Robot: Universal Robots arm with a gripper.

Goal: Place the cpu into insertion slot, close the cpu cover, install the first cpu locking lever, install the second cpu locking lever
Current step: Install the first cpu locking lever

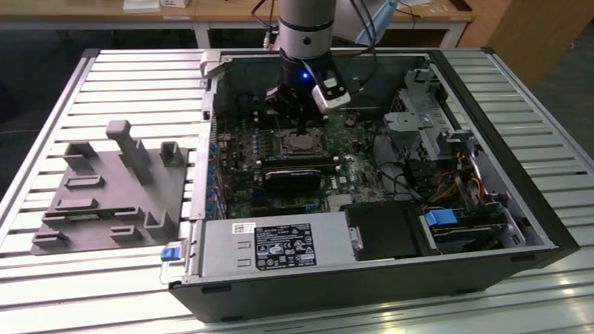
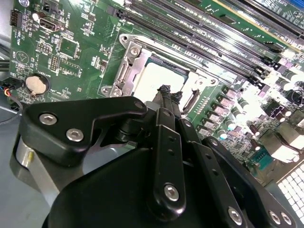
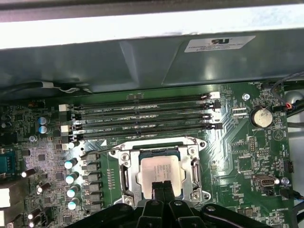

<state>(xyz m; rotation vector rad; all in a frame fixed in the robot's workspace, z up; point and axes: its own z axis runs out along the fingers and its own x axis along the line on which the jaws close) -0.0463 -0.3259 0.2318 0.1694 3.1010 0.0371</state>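
Note:
The cpu lies flat in the insertion slot on the green board, its dull silver top showing through the window of the cpu cover. The cover frame lies down around the chip. My gripper hangs just above the chip's near edge, its two black fingertips pressed together with nothing between them. In the exterior view the gripper stands inside the open computer case, directly over the slot. The state of the locking levers is not clear.
Long black memory slots run beside the socket. A black heatsink block sits just in front of it, a power supply nearer still. Drive cages and cables crowd the exterior view's right. A grey fixture rests left of the case.

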